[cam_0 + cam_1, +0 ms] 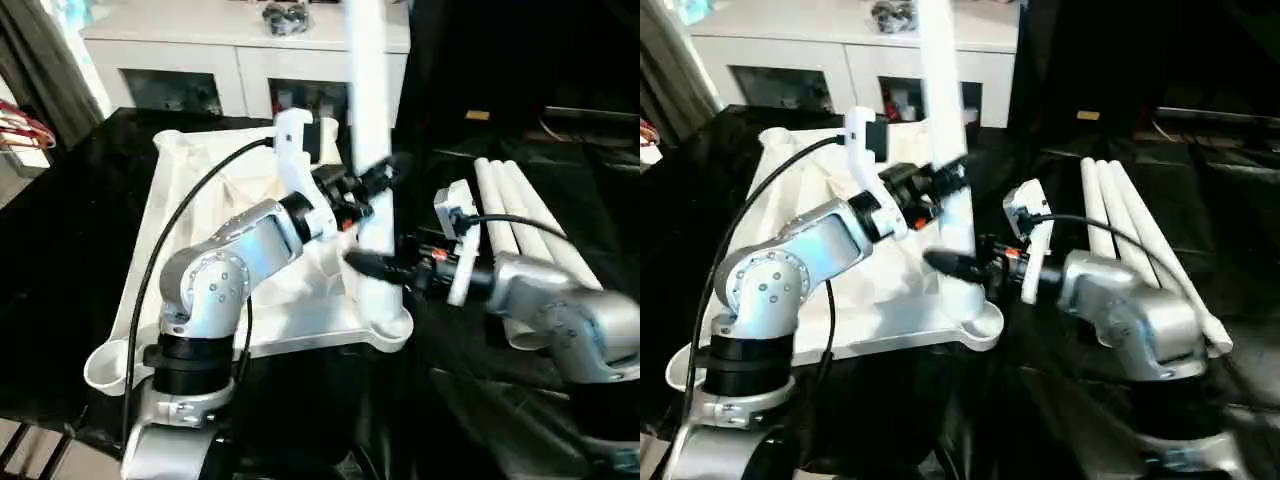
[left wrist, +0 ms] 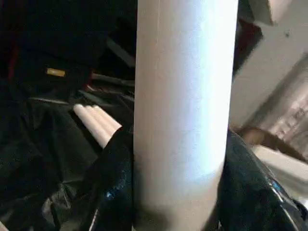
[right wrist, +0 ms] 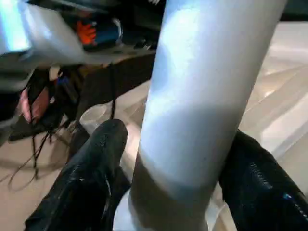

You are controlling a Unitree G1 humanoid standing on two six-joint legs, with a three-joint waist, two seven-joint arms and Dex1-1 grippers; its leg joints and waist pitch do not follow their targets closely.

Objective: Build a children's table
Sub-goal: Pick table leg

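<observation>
The upright leg [image 1: 372, 150] runs off the top edge, so its upper end is cut off. Its foot sits in the near right corner socket [image 1: 392, 322] of the flipped tabletop [image 1: 200, 200] on the black bench [image 1: 60, 220]. Left fingers [image 2: 113, 192] pinch the leg higher up. Right fingers [image 3: 86, 178] sit either side of it lower down, one not quite touching. Three spare legs [image 1: 520, 215] lie right of the top. Stuff on the cabinet [image 1: 240, 60] is too blurry to make out.
</observation>
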